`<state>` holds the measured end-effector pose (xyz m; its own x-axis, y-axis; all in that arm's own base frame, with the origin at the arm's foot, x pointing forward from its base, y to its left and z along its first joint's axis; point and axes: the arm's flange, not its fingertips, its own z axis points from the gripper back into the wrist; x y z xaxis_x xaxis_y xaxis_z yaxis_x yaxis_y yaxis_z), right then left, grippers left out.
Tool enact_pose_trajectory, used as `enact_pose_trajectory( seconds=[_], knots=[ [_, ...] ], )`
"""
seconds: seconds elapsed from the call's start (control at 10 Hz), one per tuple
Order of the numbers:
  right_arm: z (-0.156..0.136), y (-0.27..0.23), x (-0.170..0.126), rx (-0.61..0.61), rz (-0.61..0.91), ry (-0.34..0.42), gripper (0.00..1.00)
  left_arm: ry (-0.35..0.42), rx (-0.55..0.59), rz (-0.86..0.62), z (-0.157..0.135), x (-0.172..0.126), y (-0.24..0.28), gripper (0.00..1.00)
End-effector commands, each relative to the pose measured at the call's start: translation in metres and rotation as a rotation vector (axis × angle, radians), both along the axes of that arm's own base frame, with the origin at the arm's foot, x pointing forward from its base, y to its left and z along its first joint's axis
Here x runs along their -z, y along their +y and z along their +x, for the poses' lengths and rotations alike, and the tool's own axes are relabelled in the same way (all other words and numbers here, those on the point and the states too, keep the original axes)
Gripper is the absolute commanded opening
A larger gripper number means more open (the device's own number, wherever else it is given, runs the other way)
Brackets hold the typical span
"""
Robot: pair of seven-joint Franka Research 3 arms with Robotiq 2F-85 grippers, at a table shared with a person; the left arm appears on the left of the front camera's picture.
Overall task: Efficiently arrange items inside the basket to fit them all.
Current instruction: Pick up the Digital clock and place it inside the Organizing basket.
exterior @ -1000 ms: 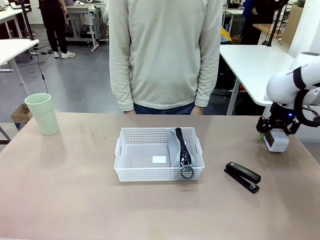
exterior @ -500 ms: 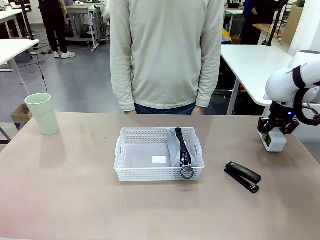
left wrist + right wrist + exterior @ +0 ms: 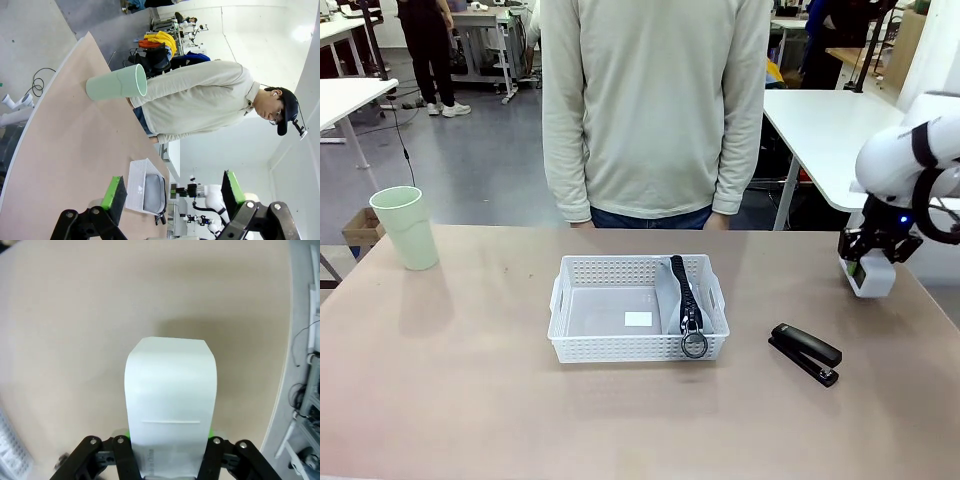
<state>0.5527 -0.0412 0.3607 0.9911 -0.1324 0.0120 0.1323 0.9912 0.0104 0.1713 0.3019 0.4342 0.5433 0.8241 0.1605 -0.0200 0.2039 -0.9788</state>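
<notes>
The white basket [image 3: 582,350] sits mid-table with the grey zip pouch [image 3: 672,290] standing along its right side, ring pull over the front rim. At the far right, my right gripper [image 3: 873,268] is shut on the small white box [image 3: 873,278], held just above the table. In the right wrist view the box [image 3: 170,405] stands between my right gripper's [image 3: 169,460] fingers. The black stapler [image 3: 805,353] lies right of the basket. The pale green cup [image 3: 406,227] stands upright at the far left. My left gripper [image 3: 172,190] is open, high over the table's left end, with the cup [image 3: 116,83] and basket [image 3: 136,185] ahead.
A person in a pale sweatshirt [image 3: 655,110] stands at the far edge behind the basket, arms hanging down. A small white label [image 3: 638,319] lies on the basket floor. Bare tabletop spreads left of and in front of the basket.
The right gripper has risen slightly with the white box in it. Basket, pouch, stapler and cup have not moved.
</notes>
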Motion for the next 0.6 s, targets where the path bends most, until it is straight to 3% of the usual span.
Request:
enact_pose_trajectory(
  seconds=[0.0, 0.1, 0.2, 0.4, 0.5],
  knots=[
    [-0.048, 0.026, -0.095, -0.073, 0.052, -0.006, 0.00, -0.035, -0.004, 0.005, 0.002, -0.001, 0.000, 1.00],
    [-0.084, 0.046, -0.135, -0.144, 0.049, -0.034, 0.00, -0.035, -0.004, 0.005, 0.002, -0.001, 0.000, 1.00],
    [-0.122, 0.063, -0.158, -0.220, 0.040, -0.061, 0.00, -0.035, -0.004, 0.005, 0.002, -0.001, 0.000, 1.00],
    [-0.184, 0.074, -0.163, -0.235, -0.026, -0.107, 0.00, -0.035, -0.004, 0.005, 0.002, -0.001, 0.000, 1.00],
    [-0.198, 0.069, -0.158, -0.173, -0.029, -0.080, 0.16, -0.035, -0.004, 0.005, 0.002, -0.001, 0.000, 1.00]
  ],
)
